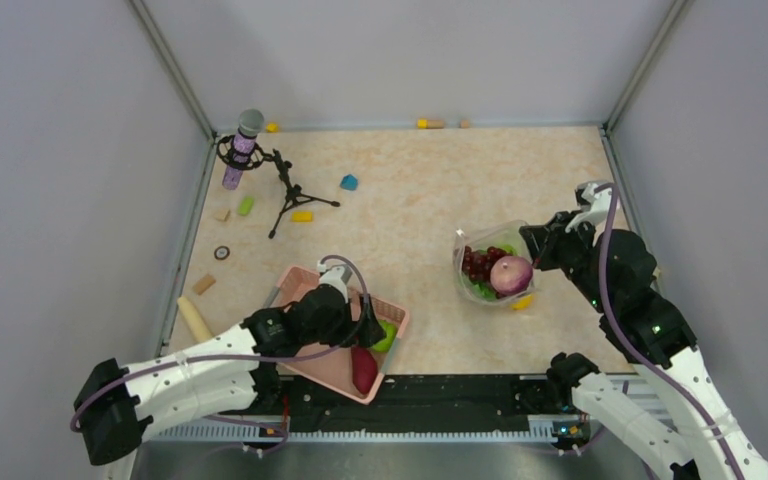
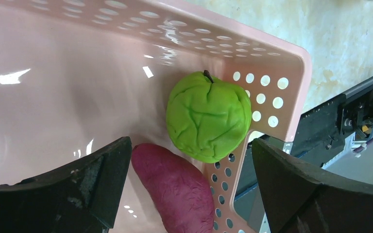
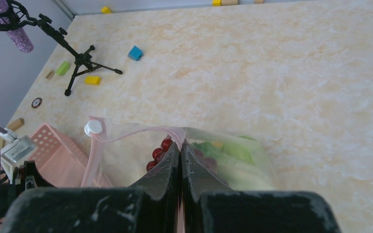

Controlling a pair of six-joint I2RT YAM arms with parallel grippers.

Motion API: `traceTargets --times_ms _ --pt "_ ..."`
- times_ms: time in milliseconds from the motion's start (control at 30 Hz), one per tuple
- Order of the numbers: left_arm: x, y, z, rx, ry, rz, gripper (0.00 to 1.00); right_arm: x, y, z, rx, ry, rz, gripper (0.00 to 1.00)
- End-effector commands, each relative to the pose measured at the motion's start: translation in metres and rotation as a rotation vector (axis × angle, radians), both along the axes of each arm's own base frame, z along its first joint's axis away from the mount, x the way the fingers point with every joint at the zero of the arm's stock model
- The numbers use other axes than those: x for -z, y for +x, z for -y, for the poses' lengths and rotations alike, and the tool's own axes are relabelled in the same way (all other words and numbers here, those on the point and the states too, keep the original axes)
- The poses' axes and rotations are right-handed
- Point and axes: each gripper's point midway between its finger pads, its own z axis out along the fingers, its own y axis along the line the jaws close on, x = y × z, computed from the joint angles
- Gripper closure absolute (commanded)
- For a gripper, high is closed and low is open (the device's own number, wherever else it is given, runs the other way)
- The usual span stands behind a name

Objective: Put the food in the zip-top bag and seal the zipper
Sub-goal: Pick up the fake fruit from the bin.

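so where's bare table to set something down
The widest bare stretch of table is the middle, bordered by the microphone tripod, the pink basket and the zip-top bag. Behind the bag toward the back wall is free too. Crowded: the blocks around the tripod, and the basket, with the left gripper over it.

Pale pink perforated plastic basket (image 2: 53,97): fills the view from 9 to 1 o'clock. Wrinkled round bright-green toy fruit (image 2: 208,116), dark stem: centre, against the basket's corner wall. Reddish-purple toy sweet potato (image 2: 175,189): 6 o'clock, just beside the fruit. Left end effector (image 2: 190,145): black jaws spread wide, at 7 and 4 o'clock. Beige marbled counter (image 2: 345,39): 1 o'clock.
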Motion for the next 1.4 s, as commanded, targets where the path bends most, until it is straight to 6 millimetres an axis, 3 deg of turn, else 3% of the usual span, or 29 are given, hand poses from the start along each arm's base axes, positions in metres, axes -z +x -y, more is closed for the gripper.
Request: traceTargets --times_ms 0,500,800,933,1033,1367 --pt "-0.007 0.006 0.020 0.034 -0.058 0.027 0.01 -0.019 0.005 0.003 0.023 0.026 0.070 1.00" --pt "0.013 0.015 0.040 0.074 -0.005 -0.012 0.12 -0.017 0.005 0.003 0.020 0.022 0.063 1.00" --pt "0.012 0.014 0.038 0.079 0.012 -0.017 0.56 -0.016 0.005 0.003 0.020 0.021 0.061 1.00" --pt "0.003 0.019 0.029 0.042 0.026 0.018 0.72 -0.017 0.005 0.003 0.019 0.022 0.061 1.00" --pt "-0.010 0.029 0.020 -0.009 0.045 0.069 0.77 -0.017 0.005 0.003 0.018 0.022 0.063 1.00" --pt "-0.100 0.065 0.019 -0.141 -0.116 0.328 0.82 -0.016 0.004 0.003 0.018 0.022 0.062 1.00"
